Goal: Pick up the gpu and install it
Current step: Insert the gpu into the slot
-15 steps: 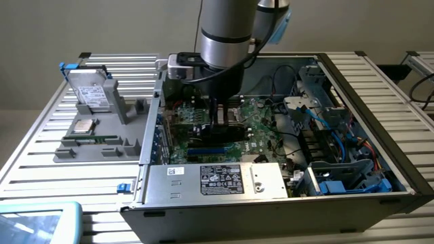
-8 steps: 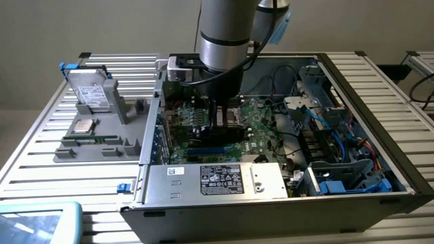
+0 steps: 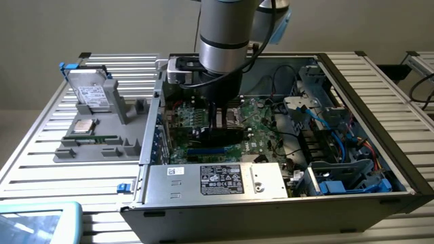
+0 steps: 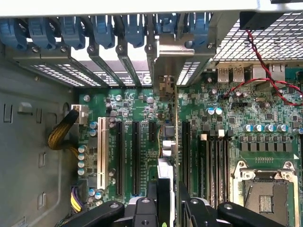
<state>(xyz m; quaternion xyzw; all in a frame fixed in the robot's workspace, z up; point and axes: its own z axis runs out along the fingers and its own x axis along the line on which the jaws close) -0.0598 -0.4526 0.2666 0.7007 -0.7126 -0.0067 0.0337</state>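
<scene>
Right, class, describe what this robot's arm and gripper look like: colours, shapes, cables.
The arm is a thick silver-grey cylinder with a pale blue cap at a joint. A thin black cable loops down beside it. The gripper is black, built of jointed link bars with silver pivot pins.

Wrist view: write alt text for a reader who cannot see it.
The jaws hold the gpu edge-on to the camera over a green motherboard inside an open computer case, its metal bracket toward the rear slot openings. Long black expansion slots flank the card, and blue retention clips line the rear openings.
</scene>
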